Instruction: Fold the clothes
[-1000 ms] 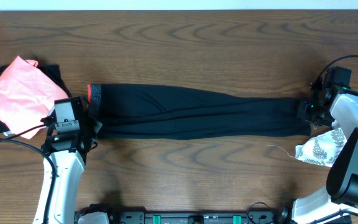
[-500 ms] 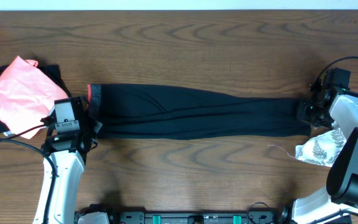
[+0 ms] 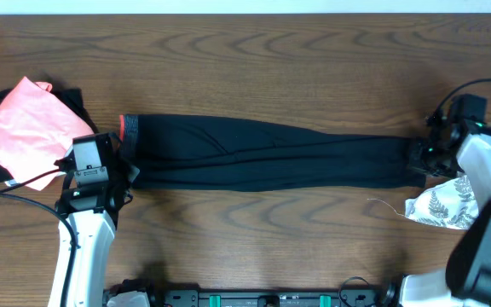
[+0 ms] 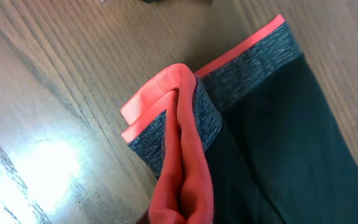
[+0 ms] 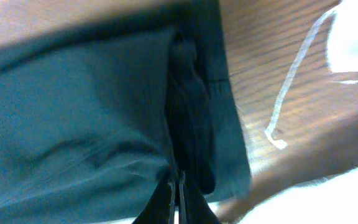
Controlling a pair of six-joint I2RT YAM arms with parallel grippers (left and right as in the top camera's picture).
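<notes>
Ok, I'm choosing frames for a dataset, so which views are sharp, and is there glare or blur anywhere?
Overhead: sharp except for the motion-blurred right arm, and evenly lit, though the leggings read as flat black. Left wrist: crisp on the waistband, with a bright glare patch on the table at lower left. Right wrist: soft and blurred, the white cloth washed out at the right.

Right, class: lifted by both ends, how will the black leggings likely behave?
Probably floppy: the leggings lie flat and creased, so the middle would likely sag. The waistband bunches where pinched, so it seems soft. Thin cloth, so probably light.
</notes>
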